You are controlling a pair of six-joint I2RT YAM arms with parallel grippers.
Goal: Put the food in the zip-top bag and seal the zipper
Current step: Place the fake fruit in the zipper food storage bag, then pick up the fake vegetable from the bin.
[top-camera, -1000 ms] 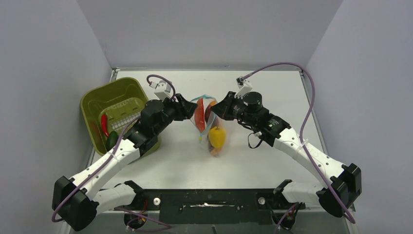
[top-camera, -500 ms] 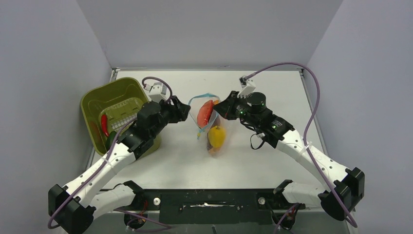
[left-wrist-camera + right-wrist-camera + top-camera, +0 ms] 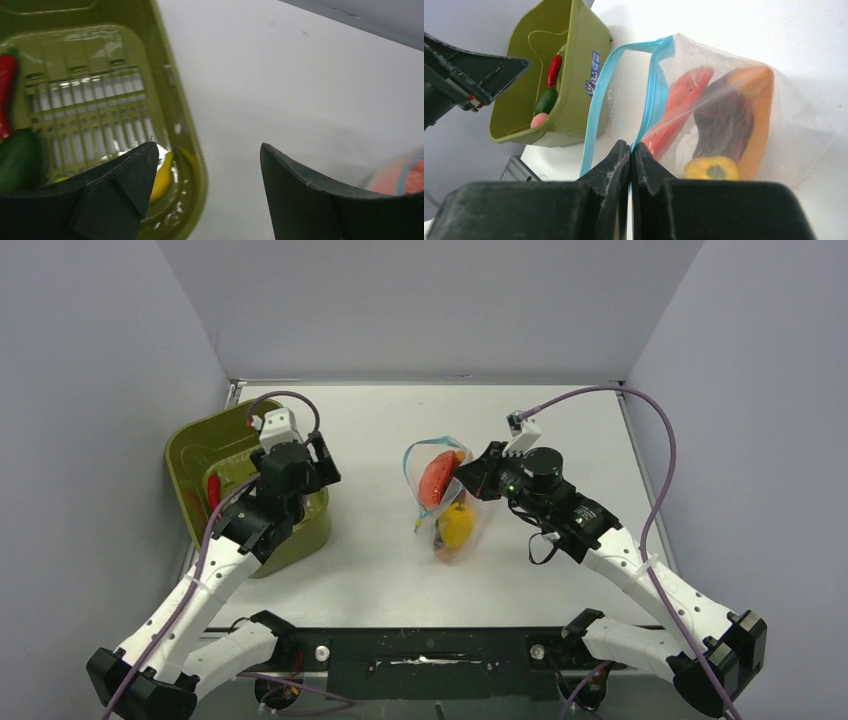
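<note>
- Currently, the left gripper (image 3: pixel 325 457) hangs over the near-right corner of the olive-green bin (image 3: pixel 200 455), well apart from the bag. Its jaws are spread wide with nothing between them.
- In the left wrist view, the left gripper (image 3: pixel 207 150) straddles the bin's rim (image 3: pixel 186 130), one finger over the inside and the other over the white table (image 3: pixel 300 90).
- The right gripper (image 3: pixel 466 478) is pressed together on the light-blue zipper (image 3: pixel 655 95) at one side of the bag's mouth. The strip runs straight down into the closed fingertips (image 3: pixel 621 150).
- The zip-top bag (image 3: pixel 470 540) sits mid-table between the two arms. Its mouth gapes, and the two zipper strips stand apart.
- Inside the bag are a red pepper (image 3: pixel 679 97), a yellow pepper (image 3: pixel 710 168), an orange piece (image 3: pixel 760 110) and a dark piece (image 3: pixel 724 122).
- In the bin are a red chili (image 3: pixel 554 70), a dark green vegetable (image 3: pixel 545 101) and a peach-coloured fruit (image 3: pixel 539 120).
- A yellow piece (image 3: pixel 162 175) also shows by the bin wall, partly hidden behind the left finger.
</note>
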